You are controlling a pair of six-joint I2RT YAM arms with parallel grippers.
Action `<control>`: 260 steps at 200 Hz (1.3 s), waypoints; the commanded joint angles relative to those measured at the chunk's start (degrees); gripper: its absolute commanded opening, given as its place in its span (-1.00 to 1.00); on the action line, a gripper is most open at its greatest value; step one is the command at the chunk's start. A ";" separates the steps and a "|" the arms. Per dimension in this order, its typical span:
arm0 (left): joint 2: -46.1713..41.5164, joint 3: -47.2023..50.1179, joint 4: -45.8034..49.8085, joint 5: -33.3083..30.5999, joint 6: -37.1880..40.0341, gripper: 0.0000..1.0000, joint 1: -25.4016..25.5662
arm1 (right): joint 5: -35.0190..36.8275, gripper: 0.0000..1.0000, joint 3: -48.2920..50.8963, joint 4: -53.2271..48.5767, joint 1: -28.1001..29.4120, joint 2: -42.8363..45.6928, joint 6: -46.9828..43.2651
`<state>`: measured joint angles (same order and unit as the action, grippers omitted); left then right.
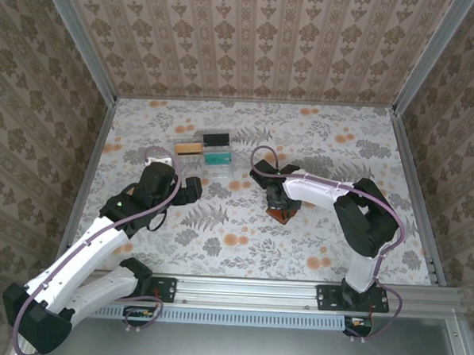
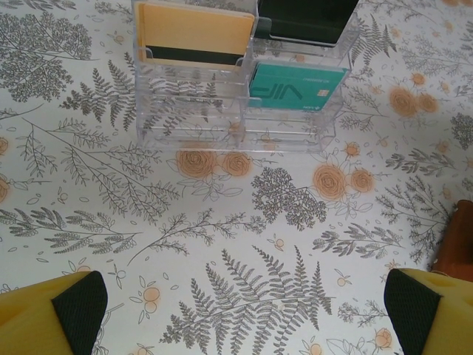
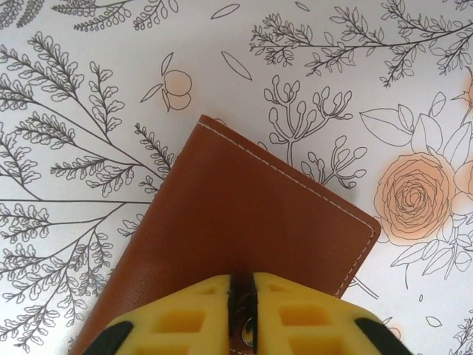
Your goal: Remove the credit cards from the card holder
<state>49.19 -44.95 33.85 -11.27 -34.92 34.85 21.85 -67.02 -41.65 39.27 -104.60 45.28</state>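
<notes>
Right hand (image 3: 242,310): clamped on the holder (image 3: 244,214) at its near edge — the nearer arm.
Holder: right of centre, skewed, jutting forward from that hand.
Left hand (image 2: 244,307): apart, facing the tray (image 2: 192,122) of cards (image 2: 194,29) — holder off to its right.

floral table (image 1: 342,151), card holder (image 3: 244,222), clear tray (image 2: 192,126)

Table top (image 1: 241,241) w/ white cloth, grey fern & orange flower print. Walls (image 1: 252,43) far, left & right: beige-brown damask paper. Alu posts (image 1: 79,38) at far corners, alu rail (image 1: 255,288) along near edge. Light even, shadows soft.
</notes>
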 commanded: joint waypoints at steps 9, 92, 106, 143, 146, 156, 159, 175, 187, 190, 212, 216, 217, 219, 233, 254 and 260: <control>0.57 0.65 -0.95 1.78 0.12 1.00 0.31 | -1.07 -0.89 1.46 -3.00 0.37 2.45 -0.08; 1.44 1.57 -2.70 3.86 -1.38 1.00 0.31 | -0.62 -1.00 0.89 -3.40 1.60 6.50 -2.16; 1.47 1.75 -2.96 3.97 -1.37 1.00 0.31 | -1.62 -1.00 0.71 -3.60 1.60 6.11 -2.45; 1.76 1.70 -3.02 4.32 -1.15 1.00 0.31 | -1.95 -0.30 0.54 -4.74 1.69 3.99 -1.38; 1.78 1.71 -2.98 4.31 -1.05 1.00 0.31 | -2.00 -0.27 0.62 -4.68 1.71 3.99 -1.27; 1.70 1.56 -2.82 4.21 -1.03 1.00 0.31 | -2.28 -0.17 1.00 -4.59 1.69 4.25 -0.75; 1.67 1.53 -2.79 4.17 -0.95 1.00 0.31 | -2.42 -0.16 1.08 -4.54 1.69 4.35 -0.68; 1.69 1.55 -2.72 4.11 -1.03 1.00 0.31 | -3.52 -0.10 1.52 -4.28 1.69 4.18 -0.04; 1.69 1.70 -2.73 4.02 -1.03 1.00 0.31 | -4.52 -0.09 2.26 -3.31 1.69 4.31 0.35; 1.65 1.71 -2.73 3.98 -1.03 1.00 0.31 | -4.61 -0.08 2.39 -3.13 1.69 4.19 0.47; 1.65 1.68 -2.65 3.75 -0.90 1.00 0.31 | -5.79 -0.10 2.88 -2.32 1.67 3.17 1.32; 1.65 1.69 -2.64 3.78 -0.85 1.00 0.31 | -6.08 -0.10 3.10 -2.22 1.69 2.98 1.59; 1.68 1.70 -2.64 3.79 -0.85 1.00 0.31 | -6.10 -0.10 3.16 -2.22 1.69 2.95 1.67; 1.65 1.64 -2.64 3.79 -0.85 1.00 0.31 | -6.18 -0.10 3.24 -2.14 1.69 2.92 1.77; 1.66 1.49 -2.48 3.70 -0.73 1.00 0.31 | -6.02 -0.10 4.01 -2.08 1.69 2.41 2.49; 1.68 1.42 -2.46 3.66 -0.72 1.00 0.31 | -5.72 -0.18 5.37 -1.20 1.46 2.16 2.40; 1.63 1.39 -2.46 3.77 -0.68 1.00 0.31 | -5.63 -0.20 5.64 -1.01 1.28 2.03 2.29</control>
<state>50.89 -43.57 31.29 -7.64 -35.59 34.85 17.02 -63.48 -42.65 40.77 -101.12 46.44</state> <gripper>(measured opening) 0.999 0.417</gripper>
